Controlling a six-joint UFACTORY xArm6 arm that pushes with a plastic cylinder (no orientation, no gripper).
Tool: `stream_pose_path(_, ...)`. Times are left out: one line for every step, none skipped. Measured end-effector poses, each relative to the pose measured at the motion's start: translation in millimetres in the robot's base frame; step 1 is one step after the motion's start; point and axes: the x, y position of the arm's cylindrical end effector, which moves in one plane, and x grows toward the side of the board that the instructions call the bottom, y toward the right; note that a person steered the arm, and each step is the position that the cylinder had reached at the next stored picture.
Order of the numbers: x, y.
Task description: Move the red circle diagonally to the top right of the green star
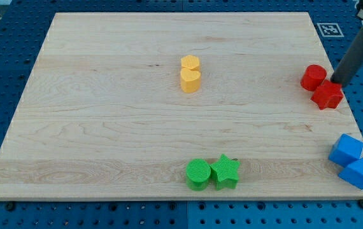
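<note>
The red circle (313,77) sits near the board's right edge, toward the view's top. A second red block (327,95) of an angular shape touches it on its lower right. The green star (225,172) lies near the view's bottom, right of centre, with a green circle (199,173) touching its left side. My tip (339,81) comes down from the view's top right corner and ends just right of the red circle, against the top of the angular red block.
A yellow hexagon (190,63) and a yellow heart-like block (190,81) touch each other near the board's centre top. Two blue blocks (347,150) (358,173) sit at the right edge near the bottom. The wooden board (105,114) lies on a blue perforated table.
</note>
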Motion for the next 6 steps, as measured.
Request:
stream_pose_path(0,-6)
stream_pose_path(0,-21)
stream_pose_path(-5,-35)
stream_pose_path(-15,-37)
stream_pose_path(-15,-55)
stream_pose_path(-15,-55)
